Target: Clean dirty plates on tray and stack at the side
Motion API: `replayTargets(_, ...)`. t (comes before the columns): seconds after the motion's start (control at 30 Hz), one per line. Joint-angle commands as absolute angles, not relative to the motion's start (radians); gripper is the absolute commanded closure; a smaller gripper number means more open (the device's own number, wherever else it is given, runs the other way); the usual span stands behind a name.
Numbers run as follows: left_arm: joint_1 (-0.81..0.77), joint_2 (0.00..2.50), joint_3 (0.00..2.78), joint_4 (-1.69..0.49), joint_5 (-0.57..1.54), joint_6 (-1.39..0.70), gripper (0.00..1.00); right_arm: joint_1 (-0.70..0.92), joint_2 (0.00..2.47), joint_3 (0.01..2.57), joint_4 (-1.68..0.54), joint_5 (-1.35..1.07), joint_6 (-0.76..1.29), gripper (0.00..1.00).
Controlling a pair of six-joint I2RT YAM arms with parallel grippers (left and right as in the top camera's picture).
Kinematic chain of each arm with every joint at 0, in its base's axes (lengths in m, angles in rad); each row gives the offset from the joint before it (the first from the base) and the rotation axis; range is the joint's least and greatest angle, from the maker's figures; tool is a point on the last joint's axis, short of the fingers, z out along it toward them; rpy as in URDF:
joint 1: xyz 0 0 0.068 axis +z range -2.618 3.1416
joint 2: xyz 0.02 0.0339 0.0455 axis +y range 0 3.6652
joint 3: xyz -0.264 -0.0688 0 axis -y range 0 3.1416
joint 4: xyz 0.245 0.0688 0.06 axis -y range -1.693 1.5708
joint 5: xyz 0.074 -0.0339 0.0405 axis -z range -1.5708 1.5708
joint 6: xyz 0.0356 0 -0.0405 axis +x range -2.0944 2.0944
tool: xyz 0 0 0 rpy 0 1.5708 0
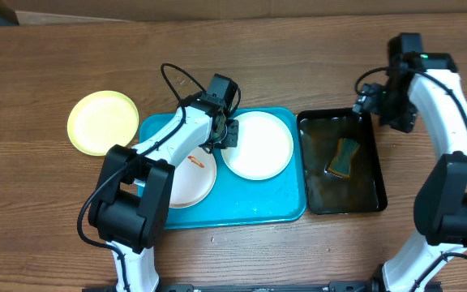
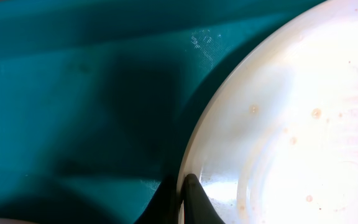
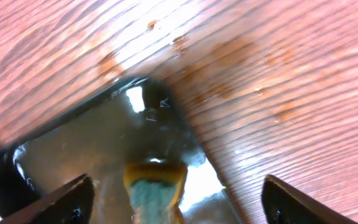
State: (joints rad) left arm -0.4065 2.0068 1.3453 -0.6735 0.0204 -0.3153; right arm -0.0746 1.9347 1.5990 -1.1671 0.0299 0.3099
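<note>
Turquoise plastic takes the middle of the overhead view: the large flat rectangular turquoise tray lies on the brown wooden counter with two plates on it. The round white plate at the tray's right looks smear-free, while the round white plate at the tray's left carries a red-orange smear. The round yellow-green plate sits off the tray, on the counter to the left. The left arm stretches over the smeared plate, with the left hand at the right plate's left rim. The right hand hovers over the far corner of the black rectangular water tub, and a green-and-yellow sponge lies near the tub's middle.

From the left wrist, the hand is pinched narrow on that rim, one finger on the lip. Droplets and faint orange specks dot the plate's face. It probably goes next onto the yellow-green plate. The rim should tip up first, and the plate should pass level, clear of the smeared one.

From the right wrist, the fingers stand wide and empty, with the sponge below between them.
</note>
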Motion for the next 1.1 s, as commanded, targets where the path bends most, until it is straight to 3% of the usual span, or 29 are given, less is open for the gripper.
replayTargets(0.0, -0.413, 2.031, 1.374, -0.699, 0.001, -0.321, 0.96, -0.13, 1.924, 1.618, -1.154, 0.028, 0.315, 0.04)
replayTargets(0.07, -0.413, 2.019, 1.415, -0.738, -0.001, -0.306, 0.96, -0.155, 1.924, 1.618, -1.153, 0.028, 0.315, 0.0)
replayTargets(0.73, -0.332, 1.995, 1.692, -0.987, 0.03, -0.126, 0.96, -0.237, 1.924, 1.618, -1.188, 0.051, 0.314, 0.0)
replayTargets(1.07, -0.39, 1.993, 1.84, -1.05, 0.056, -0.127, 0.96, -0.287, 1.924, 1.618, -1.1, 0.051, 0.352, 0.0)
